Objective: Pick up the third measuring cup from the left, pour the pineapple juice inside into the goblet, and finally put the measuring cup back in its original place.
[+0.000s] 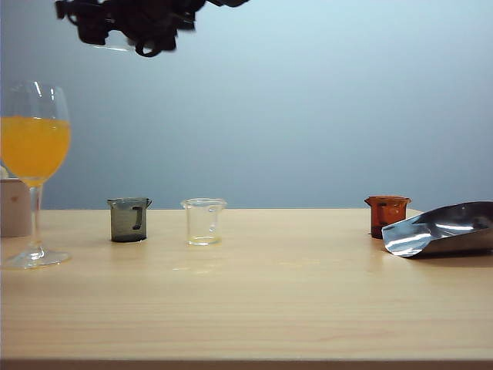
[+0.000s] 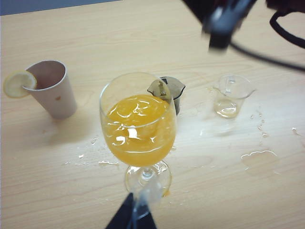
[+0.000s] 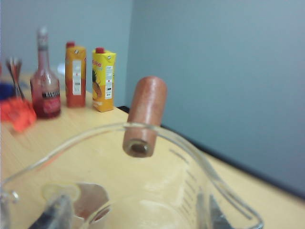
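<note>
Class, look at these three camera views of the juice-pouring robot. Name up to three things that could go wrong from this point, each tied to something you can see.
1. The right end effector holds the measuring cup high above the table; a slip would drop it far.
2. The goblet is very full, with the left end effector nearby, so a nudge may slosh juice.
3. Puddles already wet the cup's empty return spot between the clear cup and the orange cup, so it may slide.
</note>
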### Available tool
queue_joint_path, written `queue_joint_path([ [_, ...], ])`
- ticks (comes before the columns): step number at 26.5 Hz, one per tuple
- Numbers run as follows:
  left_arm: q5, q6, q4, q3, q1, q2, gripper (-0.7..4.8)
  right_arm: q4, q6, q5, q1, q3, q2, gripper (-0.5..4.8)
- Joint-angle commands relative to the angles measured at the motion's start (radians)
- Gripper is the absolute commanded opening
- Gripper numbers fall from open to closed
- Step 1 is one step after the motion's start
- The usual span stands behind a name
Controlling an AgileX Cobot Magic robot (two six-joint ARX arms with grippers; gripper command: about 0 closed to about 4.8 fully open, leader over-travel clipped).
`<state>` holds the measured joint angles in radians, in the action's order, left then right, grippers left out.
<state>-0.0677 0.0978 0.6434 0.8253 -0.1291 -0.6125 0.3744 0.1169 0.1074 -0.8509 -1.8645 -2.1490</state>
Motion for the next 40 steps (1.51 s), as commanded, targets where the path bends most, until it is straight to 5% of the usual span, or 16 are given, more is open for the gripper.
queue_joint_path([
  [1,0.001,-0.001,-0.01,0.003,0.001,0.002,-0.04,-0.024,-0.236,0.072,0.037,-0.008,0.019,2.02],
  [5,0.001,-0.001,-0.009,0.003,0.001,0.002,-0.04,-0.082,-0.256,0.249,0.095,-0.003,0.049,2.02],
  [12,0.001,-0.001,-0.01,0.003,0.001,0.002,-0.04,-0.2,-0.275,0.261,0.196,0.071,0.126,2.02],
  [27,0.001,-0.001,-0.01,0.003,0.001,0.002,-0.04,0.164,-0.303,0.284,0.253,0.742,0.257,2.02],
  [40,0.001,-0.001,-0.01,0.003,0.001,0.002,-0.04,0.452,-0.325,0.261,0.27,0.8,0.021,2.02],
])
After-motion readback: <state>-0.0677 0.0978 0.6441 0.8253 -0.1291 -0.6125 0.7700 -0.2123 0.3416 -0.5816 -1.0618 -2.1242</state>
